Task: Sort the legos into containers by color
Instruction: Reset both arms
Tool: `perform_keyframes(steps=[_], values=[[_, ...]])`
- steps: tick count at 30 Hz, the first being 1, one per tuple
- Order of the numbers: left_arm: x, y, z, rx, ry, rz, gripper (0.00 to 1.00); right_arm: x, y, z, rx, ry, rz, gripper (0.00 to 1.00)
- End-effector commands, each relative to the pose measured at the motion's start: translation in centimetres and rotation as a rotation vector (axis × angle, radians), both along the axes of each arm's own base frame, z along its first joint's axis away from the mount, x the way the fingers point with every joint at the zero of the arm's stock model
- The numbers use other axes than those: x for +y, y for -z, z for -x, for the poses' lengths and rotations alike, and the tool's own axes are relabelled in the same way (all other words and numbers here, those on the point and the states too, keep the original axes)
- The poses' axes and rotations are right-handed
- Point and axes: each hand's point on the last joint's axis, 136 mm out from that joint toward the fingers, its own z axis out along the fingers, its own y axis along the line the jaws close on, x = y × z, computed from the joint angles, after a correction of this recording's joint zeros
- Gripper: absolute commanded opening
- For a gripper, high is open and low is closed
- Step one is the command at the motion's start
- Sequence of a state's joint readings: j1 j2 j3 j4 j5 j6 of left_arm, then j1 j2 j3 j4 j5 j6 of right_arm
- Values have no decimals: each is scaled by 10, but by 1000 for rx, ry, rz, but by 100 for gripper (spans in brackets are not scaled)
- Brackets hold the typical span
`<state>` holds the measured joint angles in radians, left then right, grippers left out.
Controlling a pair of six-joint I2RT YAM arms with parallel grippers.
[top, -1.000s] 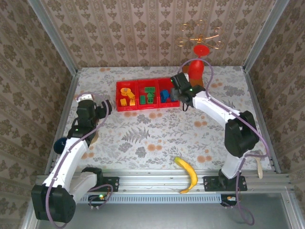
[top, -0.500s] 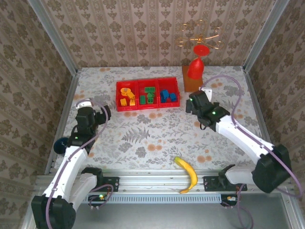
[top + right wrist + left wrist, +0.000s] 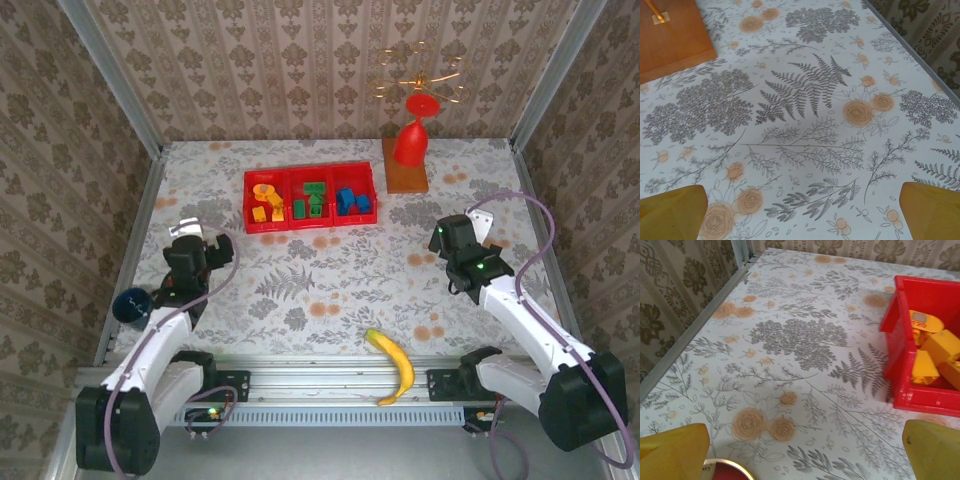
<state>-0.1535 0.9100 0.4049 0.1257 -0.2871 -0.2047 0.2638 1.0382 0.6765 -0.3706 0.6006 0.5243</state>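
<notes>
The red container tray (image 3: 310,228) lies at the table's back middle, with three compartments. Orange-yellow legos (image 3: 265,205) fill its left compartment, green legos (image 3: 312,200) the middle one, and blue legos (image 3: 350,201) the right one. In the left wrist view the tray's left wall (image 3: 892,335) and the yellow legos (image 3: 935,347) sit at the right edge. My left gripper (image 3: 207,246) (image 3: 805,452) is open and empty over bare cloth, left of the tray. Well clear of the tray on the right, my right gripper (image 3: 448,236) (image 3: 802,212) is open above the patterned cloth, holding nothing.
A red goblet on a wooden base (image 3: 410,150) (image 3: 670,35) stands back right. A banana (image 3: 393,362) lies at the near edge. A dark round object (image 3: 128,303) sits by the left rail. A gold-rimmed red disc (image 3: 727,471) shows below the left gripper.
The right arm drew back from the tray's blue compartment to the near right, with its jaws now wide. The left arm pulled back slightly toward the near side.
</notes>
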Motion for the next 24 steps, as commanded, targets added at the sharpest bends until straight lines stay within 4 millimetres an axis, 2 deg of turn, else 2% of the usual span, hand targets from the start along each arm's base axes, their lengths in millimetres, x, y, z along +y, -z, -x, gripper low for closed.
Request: perform_keyframes(steps=[1,8,16,24], values=[[10,-8,-14,-34,-5,-73,100,-13,-5,-6,-56,53,41,100],[19,0,-30,-80,29,-104,100,-21,2,-14,-51,44,114,100],[15,1,-41,-188,121,-161,100,-29,-4,-22,-115,42,167,100],[15,18,-49,-189,164,-114,100,-35,-4,-31,-190,25,184,100]])
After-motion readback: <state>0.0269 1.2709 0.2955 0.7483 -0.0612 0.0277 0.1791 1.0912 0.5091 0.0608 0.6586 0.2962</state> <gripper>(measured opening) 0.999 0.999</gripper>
